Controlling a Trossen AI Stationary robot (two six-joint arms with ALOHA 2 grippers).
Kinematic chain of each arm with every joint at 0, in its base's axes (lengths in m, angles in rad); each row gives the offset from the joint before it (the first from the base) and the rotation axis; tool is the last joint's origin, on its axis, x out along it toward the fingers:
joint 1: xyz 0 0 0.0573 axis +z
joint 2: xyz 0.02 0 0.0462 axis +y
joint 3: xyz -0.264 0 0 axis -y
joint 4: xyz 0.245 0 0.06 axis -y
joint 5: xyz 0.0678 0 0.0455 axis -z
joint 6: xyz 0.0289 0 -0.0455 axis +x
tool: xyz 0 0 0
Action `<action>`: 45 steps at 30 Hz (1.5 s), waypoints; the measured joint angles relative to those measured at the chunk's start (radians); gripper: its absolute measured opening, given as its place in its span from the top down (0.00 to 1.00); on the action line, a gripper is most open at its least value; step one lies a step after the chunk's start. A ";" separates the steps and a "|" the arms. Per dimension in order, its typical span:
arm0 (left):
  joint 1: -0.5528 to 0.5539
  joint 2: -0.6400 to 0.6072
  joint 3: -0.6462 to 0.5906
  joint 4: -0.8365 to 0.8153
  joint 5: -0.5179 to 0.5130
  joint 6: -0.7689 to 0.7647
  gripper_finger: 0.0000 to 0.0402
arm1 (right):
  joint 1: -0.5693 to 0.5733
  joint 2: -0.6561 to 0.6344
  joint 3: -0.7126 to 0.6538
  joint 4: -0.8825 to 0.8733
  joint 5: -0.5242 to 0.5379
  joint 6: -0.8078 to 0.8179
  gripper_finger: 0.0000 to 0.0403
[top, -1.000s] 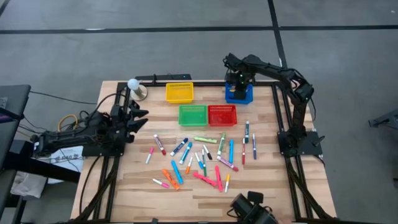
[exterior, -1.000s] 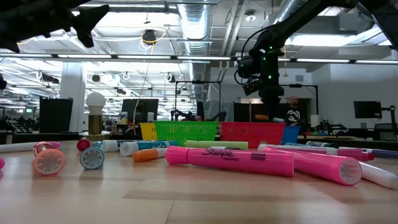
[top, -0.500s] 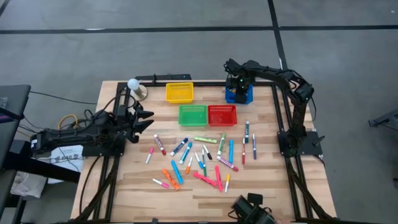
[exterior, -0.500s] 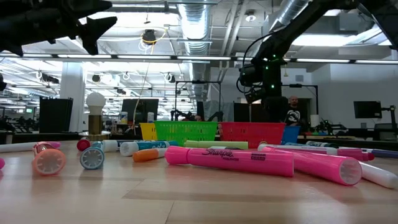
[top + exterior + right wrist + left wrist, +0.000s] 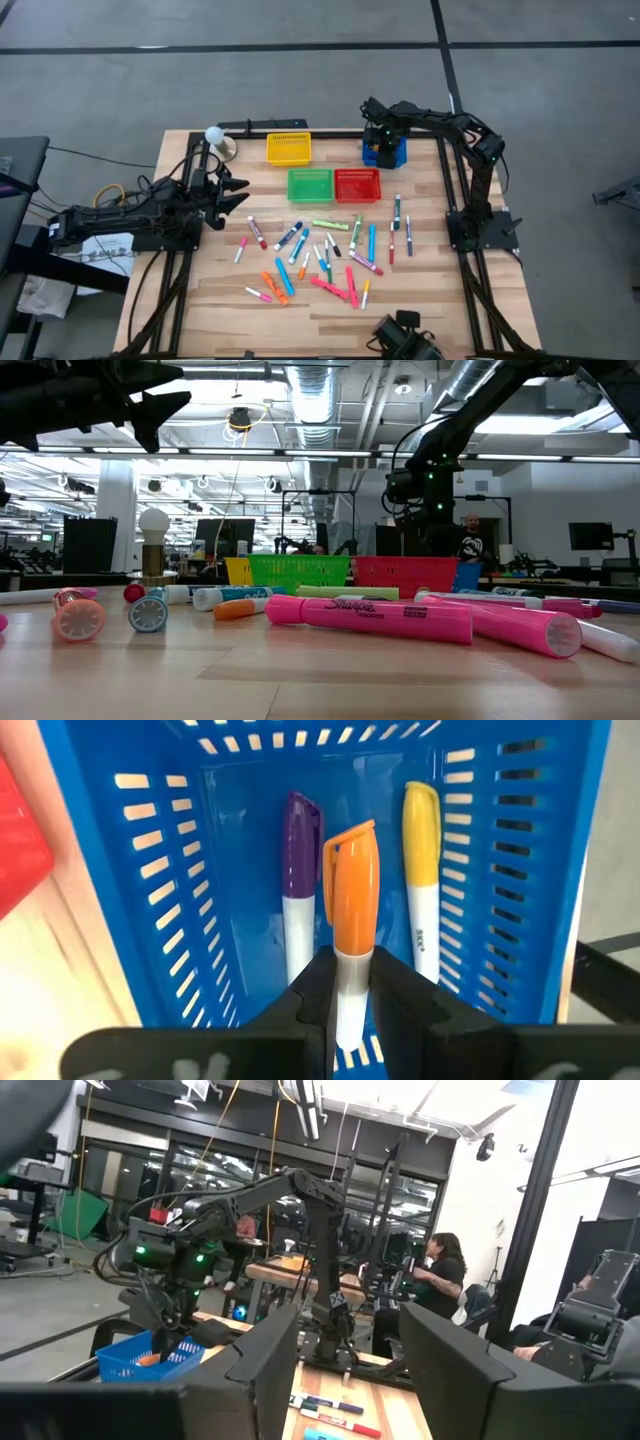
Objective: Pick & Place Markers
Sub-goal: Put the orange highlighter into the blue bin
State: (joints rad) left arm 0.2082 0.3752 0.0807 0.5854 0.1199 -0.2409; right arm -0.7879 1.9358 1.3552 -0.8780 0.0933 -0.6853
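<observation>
Right claw (image 5: 350, 995) gripping orange marker (image 5: 350, 900), hovering in blue basket (image 5: 385, 152), upper right; two markers lying inside. Left claw (image 5: 232, 192) waiting open, frame left. Markers (image 5: 325, 255) mostly lying loose mid-tabletop (image 5: 220, 300).

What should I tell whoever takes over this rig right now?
Right gripper: shut on an orange-capped marker, held over the inside of the blue basket.
Left gripper: open and empty, above the table's left side.
Done: a purple-capped marker and a yellow-capped marker already lie in the blue basket.
Left: release the orange one, then clear the loose markers scattered across the table. The green basket, red basket and yellow basket look empty from above.
</observation>
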 joint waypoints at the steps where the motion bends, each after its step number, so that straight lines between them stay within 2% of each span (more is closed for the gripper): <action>1: 0.000 0.000 0.000 0.000 0.000 0.000 0.56 | 0.000 0.000 0.000 0.004 0.001 -0.003 0.90; 7: 0.000 0.000 0.000 0.000 0.000 0.000 0.56 | -0.009 0.001 0.000 0.010 -0.012 -0.004 0.90; 15: 0.000 0.000 0.000 0.000 0.000 0.000 0.56 | -0.022 0.082 0.005 0.005 -0.004 0.014 0.90; 22: 0.000 0.000 0.000 0.001 0.000 0.000 0.56 | -0.022 0.074 0.007 0.043 -0.013 0.023 0.88; 45: 0.000 0.000 0.000 0.001 0.000 0.000 0.56 | -0.021 0.076 0.006 0.006 -0.008 0.015 0.87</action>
State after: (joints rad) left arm 0.2085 0.3752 0.0804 0.5865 0.1204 -0.2412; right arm -0.8093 2.0117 1.3617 -0.8722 0.0848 -0.6699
